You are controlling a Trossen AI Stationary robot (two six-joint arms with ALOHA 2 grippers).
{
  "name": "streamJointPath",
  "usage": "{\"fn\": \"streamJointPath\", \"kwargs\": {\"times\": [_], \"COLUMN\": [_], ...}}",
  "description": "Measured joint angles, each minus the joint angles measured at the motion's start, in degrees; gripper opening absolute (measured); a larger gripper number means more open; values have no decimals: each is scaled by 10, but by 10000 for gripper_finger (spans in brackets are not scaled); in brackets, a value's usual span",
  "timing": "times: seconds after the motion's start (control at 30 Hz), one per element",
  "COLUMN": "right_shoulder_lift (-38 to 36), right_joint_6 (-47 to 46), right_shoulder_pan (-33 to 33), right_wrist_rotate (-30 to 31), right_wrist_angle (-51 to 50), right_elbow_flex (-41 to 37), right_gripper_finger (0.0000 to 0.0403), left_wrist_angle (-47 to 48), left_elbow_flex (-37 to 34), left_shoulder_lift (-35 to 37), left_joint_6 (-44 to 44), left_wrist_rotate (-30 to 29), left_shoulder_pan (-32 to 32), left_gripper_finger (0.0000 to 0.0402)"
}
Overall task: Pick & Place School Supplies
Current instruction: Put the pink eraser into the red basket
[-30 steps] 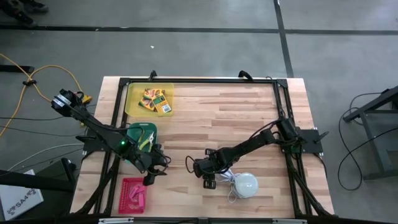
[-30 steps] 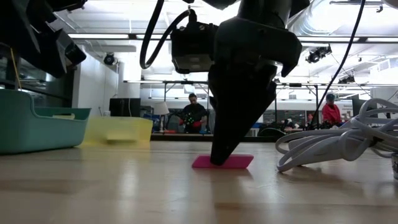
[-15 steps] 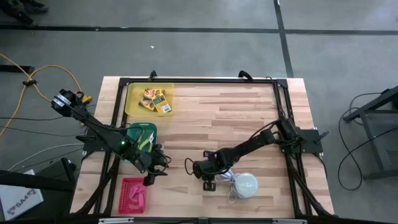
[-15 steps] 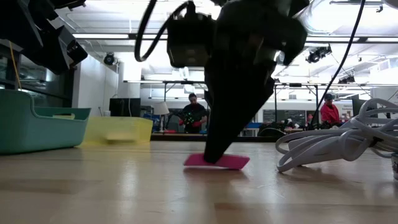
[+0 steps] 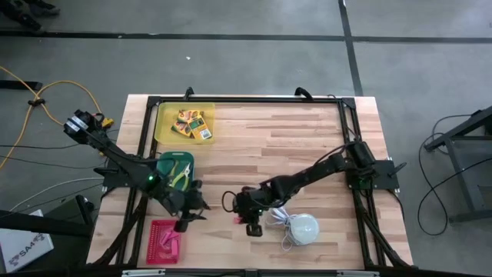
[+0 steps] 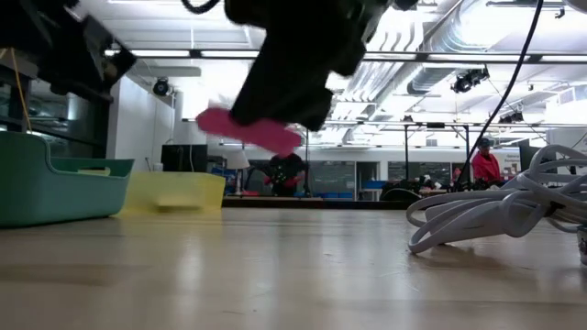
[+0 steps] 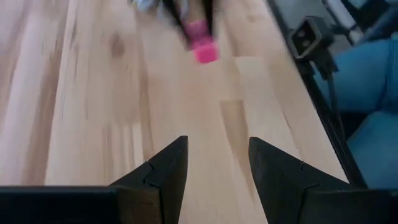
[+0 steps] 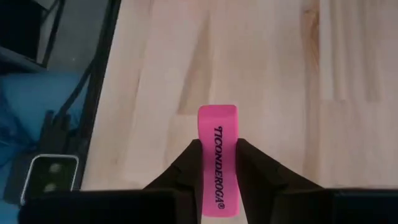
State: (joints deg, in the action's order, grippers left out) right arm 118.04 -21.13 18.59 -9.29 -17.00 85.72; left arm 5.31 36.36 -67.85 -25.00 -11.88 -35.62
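My right gripper (image 8: 217, 163) is shut on a pink eraser (image 8: 217, 149), which the low view shows in the air (image 6: 248, 130) above the wooden table (image 5: 292, 146). My left gripper (image 7: 217, 163) stands open a little to the table's left of it (image 5: 189, 213), nothing between its fingers. Yellow-and-green boxes (image 5: 194, 124) lie in a yellow tray (image 5: 164, 123) at the far left. A lime-handled scissors-like tool (image 5: 181, 175) lies in a green bin (image 5: 165, 163). More pink pieces (image 5: 170, 241) lie in a pink tray (image 5: 155, 248) near the front edge. My right gripper pinches the eraser's two narrow long sides (image 8: 203, 163) between its two fingers (image 8: 252, 169), printed face toward the wrist camera. The fingers stand across the eraser and slant down from the table's right. Its ends stick out on either side of the fingers, lifted clear and tilted.
A white dome (image 5: 302, 228) with a coiled white cord (image 6: 495, 213) sits at the front right, close beside my right arm. A black frame (image 5: 246, 100) runs around the table's edges. The table's middle and far right are bare wood.
My right gripper has shut on the pink eraser, which lay flat on the table, and lifted it clear. It has gone up and toward the table's left edge, tipping as it rose, so the eraser now hangs tilted.
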Motion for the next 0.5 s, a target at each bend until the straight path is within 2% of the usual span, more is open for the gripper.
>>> {"fn": "streamJointPath", "kwargs": {"times": [0.17,0.27,0.37,0.5], "right_shoulder_lift": [-20,-21,-21,-21], "right_joint_6": [-3,-14,-29,-33], "right_shoulder_pan": [-12,-21,-29,-38], "right_wrist_rotate": [-33,-63,-101,-113], "right_wrist_angle": [22,56,92,118], "right_elbow_flex": [-1,0,-1,-1], "right_gripper_finger": [65,65,65,65], "left_wrist_angle": [-38,-50,-61,-65], "left_elbow_flex": [0,0,0,0], "left_shoulder_lift": [0,0,0,-2], "left_joint_6": [129,188,228,274], "left_wrist_rotate": [-49,-103,-165,-216], "left_shoulder_pan": [-40,-68,-88,-105], "left_gripper_finger": [165,165,165,165]}}
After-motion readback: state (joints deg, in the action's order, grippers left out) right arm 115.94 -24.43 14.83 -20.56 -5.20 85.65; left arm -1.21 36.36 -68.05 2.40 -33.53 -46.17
